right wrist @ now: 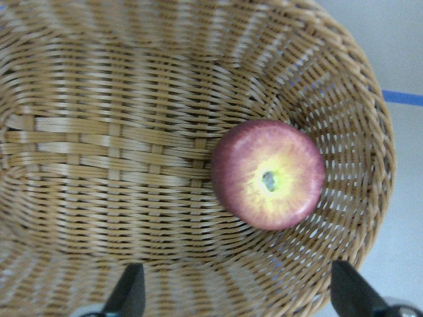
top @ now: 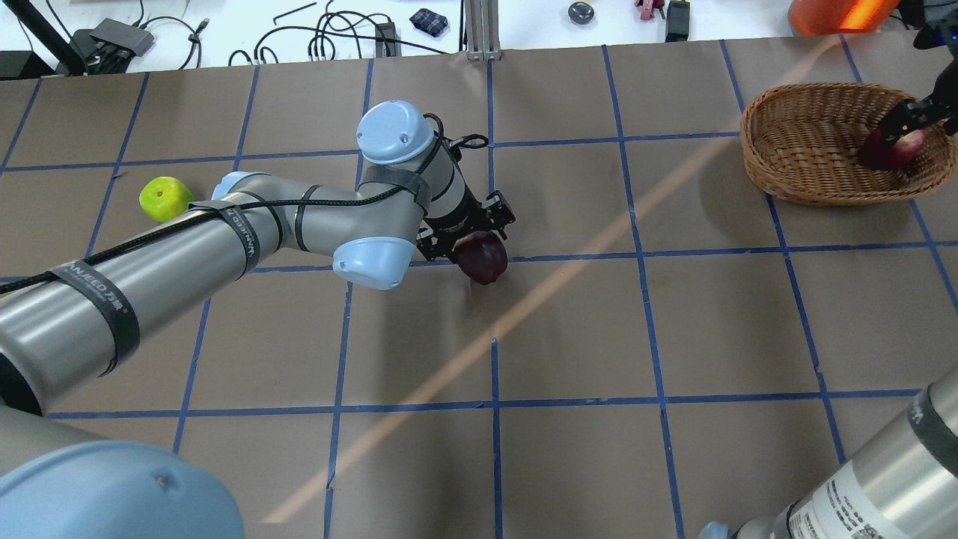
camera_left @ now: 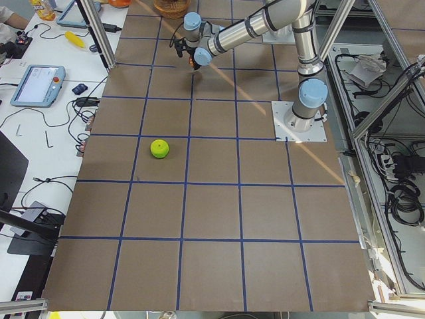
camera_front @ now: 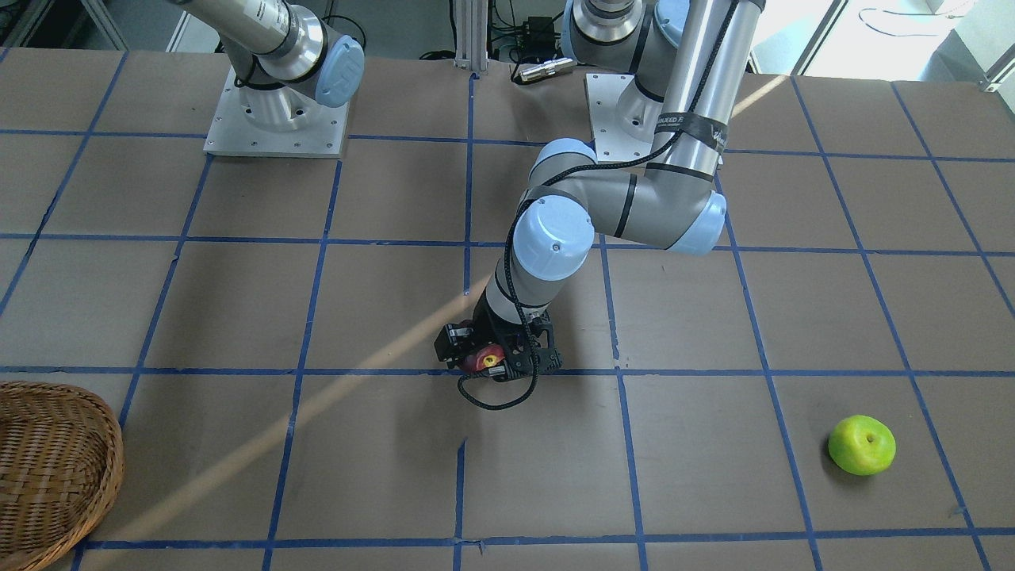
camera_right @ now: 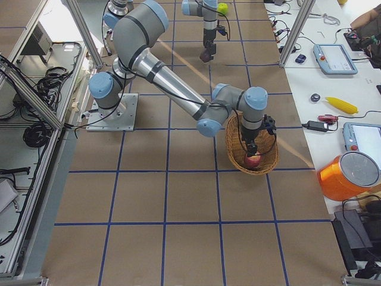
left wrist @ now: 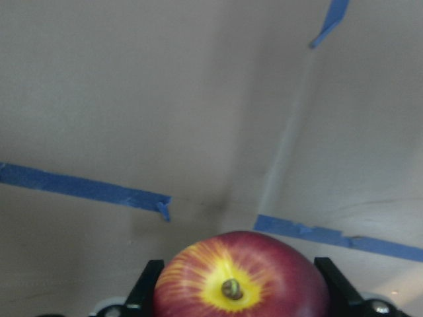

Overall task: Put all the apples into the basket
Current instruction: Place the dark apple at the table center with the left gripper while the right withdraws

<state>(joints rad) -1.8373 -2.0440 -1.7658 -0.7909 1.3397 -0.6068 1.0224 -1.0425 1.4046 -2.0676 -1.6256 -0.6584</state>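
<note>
My left gripper (top: 479,251) is opening around the dark maroon apple (top: 483,258) near the table's middle, at or just above the surface. The left wrist view shows this apple (left wrist: 241,281) between the fingers (left wrist: 147,287). The red apple with a yellowish patch (right wrist: 268,173) lies in the wicker basket (top: 808,142) at the far right. My right gripper (right wrist: 238,294) hangs open over it and does not touch it. The lime green apple (top: 165,198) lies alone on the table's left side, on the right in the front view (camera_front: 862,445).
The brown table is marked with a grid of blue tape (top: 494,404). The basket also shows at the front view's lower left (camera_front: 47,468). Both arm base plates (camera_front: 277,119) stand at the robot's edge. Cables and tools lie on the white bench (top: 322,37) beyond the table.
</note>
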